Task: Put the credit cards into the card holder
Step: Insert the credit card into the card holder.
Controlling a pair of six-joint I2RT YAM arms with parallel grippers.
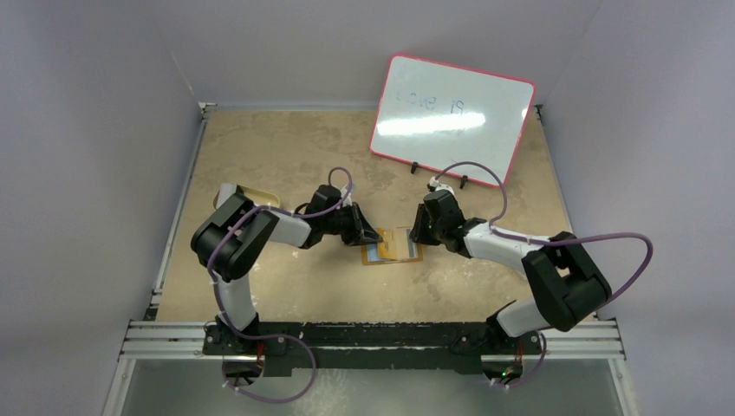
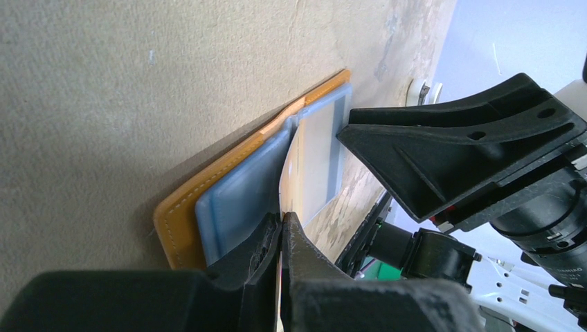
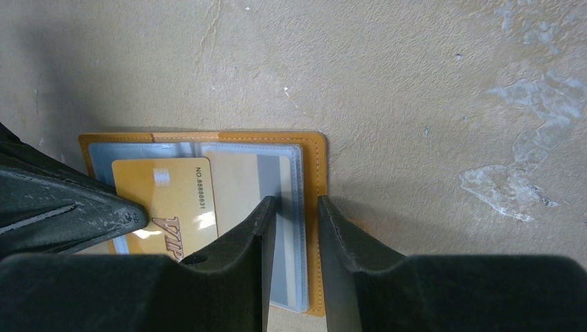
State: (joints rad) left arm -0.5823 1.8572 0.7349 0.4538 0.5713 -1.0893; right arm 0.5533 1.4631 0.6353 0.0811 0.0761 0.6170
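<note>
Overall: the card holder [image 1: 390, 260] lies opened flat on the table [image 1: 286, 147], between the two grippers.
Left gripper [image 2: 282, 220]: fingers pressed together on the edge of a gold credit card [image 3: 166, 194]; a thin strip of card shows between them.
Credit card: face up and printed VIP, it sits over the left and middle part of the card holder's clear blue sleeves [image 2: 235, 207]. Its left edge is at the left fingertip and its right edge is just beside the right gripper's near finger.
Right gripper [image 3: 296, 202]: fingers [image 3: 266, 228] partly apart and clamping nothing. They straddle the right edge of the sleeves, and the orange border shows in the gap.
Contact: I cannot tell whether the right fingertips touch the card holder.
Background: a whiteboard [image 1: 451, 113] is propped at the far edge, well apart from the card holder.
</note>
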